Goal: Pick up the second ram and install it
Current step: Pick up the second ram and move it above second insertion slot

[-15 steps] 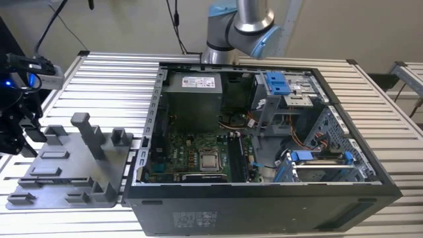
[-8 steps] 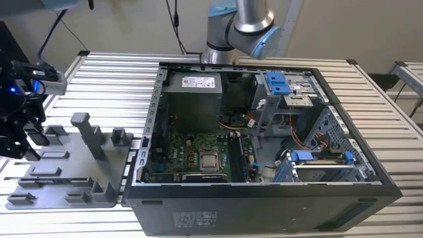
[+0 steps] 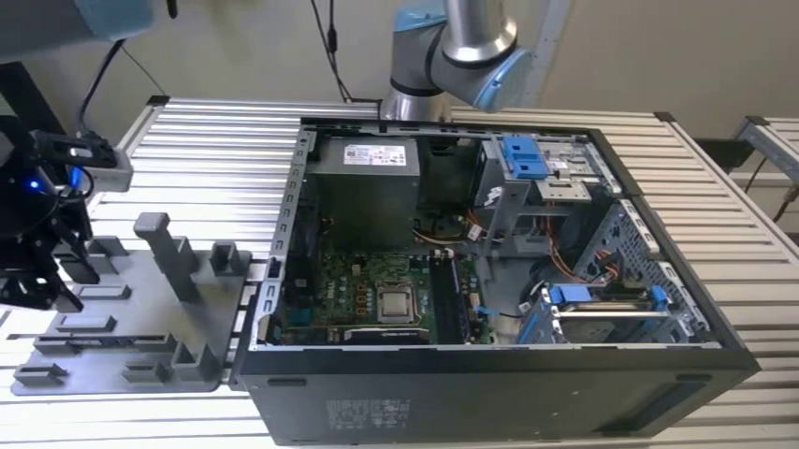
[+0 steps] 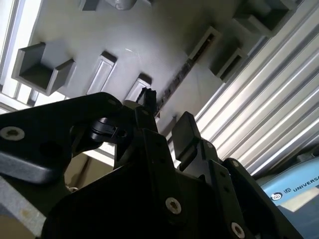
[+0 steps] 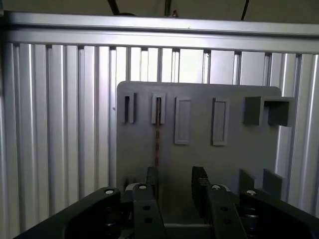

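Note:
The second ram (image 5: 157,130) stands on edge in a narrow slot of the grey holder plate (image 5: 199,159) and shows as a thin dark strip. It appears the same way, as the ram (image 4: 175,79), in the second wrist view. My gripper (image 5: 174,185) hovers above the plate, open, with nothing between its fingers. One finger (image 5: 151,179) lines up roughly with the strip and does not touch it. In the exterior view the gripper (image 3: 50,285) hangs over the holder plate (image 3: 125,365) at the exterior view's left, beside the open computer case (image 3: 500,374).
Raised grey blocks and posts (image 3: 156,248) stick up from the holder plate. The case holds a power supply (image 3: 362,178), a green motherboard (image 3: 362,299) with dark memory slots (image 3: 447,301), blue drive brackets (image 3: 525,157) and cables. A ribbed aluminium table (image 3: 212,159) lies underneath.

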`<control>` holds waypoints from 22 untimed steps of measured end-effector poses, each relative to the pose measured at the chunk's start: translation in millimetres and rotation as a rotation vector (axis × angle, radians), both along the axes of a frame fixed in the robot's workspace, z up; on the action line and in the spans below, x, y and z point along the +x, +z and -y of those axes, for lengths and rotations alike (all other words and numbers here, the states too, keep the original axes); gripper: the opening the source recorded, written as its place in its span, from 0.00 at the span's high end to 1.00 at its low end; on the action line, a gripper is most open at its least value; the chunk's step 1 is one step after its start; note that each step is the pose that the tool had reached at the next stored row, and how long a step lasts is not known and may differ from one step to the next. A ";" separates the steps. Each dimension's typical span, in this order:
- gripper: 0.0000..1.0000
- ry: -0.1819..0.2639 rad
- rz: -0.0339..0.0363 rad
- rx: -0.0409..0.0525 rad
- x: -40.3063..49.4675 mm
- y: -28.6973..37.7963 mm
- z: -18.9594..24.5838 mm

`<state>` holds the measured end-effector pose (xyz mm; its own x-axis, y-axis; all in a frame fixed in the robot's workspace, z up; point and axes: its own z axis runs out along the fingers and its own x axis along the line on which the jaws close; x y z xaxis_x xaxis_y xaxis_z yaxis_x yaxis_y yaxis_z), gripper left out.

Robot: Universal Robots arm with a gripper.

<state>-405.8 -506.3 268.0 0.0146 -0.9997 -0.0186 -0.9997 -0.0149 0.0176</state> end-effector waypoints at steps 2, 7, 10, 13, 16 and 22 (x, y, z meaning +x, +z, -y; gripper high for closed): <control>0.58 0.000 0.0009 -0.0002 -0.4 -2.8 0.8; 0.58 0.002 0.0134 0.0000 -3.8 -8.9 3.6; 0.58 0.004 0.0210 -0.0001 -5.8 -12.3 5.9; 0.58 0.005 0.0233 0.0000 -6.1 -16.9 7.4; 0.58 0.007 0.0244 0.0000 -6.2 -21.8 8.3; 0.58 0.013 0.0288 0.0000 -6.7 -30.6 10.9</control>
<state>-412.5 -517.2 237.3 0.0279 -0.9994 -0.0181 -0.9996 -0.0277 -0.0111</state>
